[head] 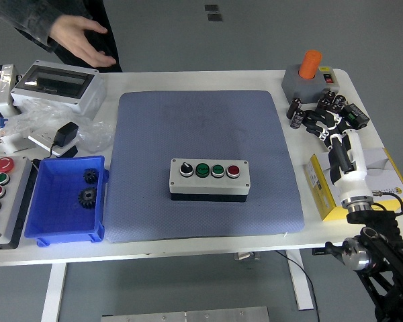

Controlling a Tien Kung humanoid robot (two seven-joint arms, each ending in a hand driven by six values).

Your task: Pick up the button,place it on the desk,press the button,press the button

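Note:
A grey button box with a black selector, two green buttons and a red button lies on the blue mat, a little in front of its middle. My right hand hovers over the table's right side, beyond the mat's edge, well to the right of and beyond the box. Its black fingers are spread and hold nothing. My left arm is out of sight. At the top left a person's open hand reaches in above the grey enclosure.
A blue bin with two black gears stands left of the mat. A second button panel lies at the far left. A grey enclosure, plastic bags and an adapter sit at back left. An orange-knobbed grey box and a yellow box stand at right.

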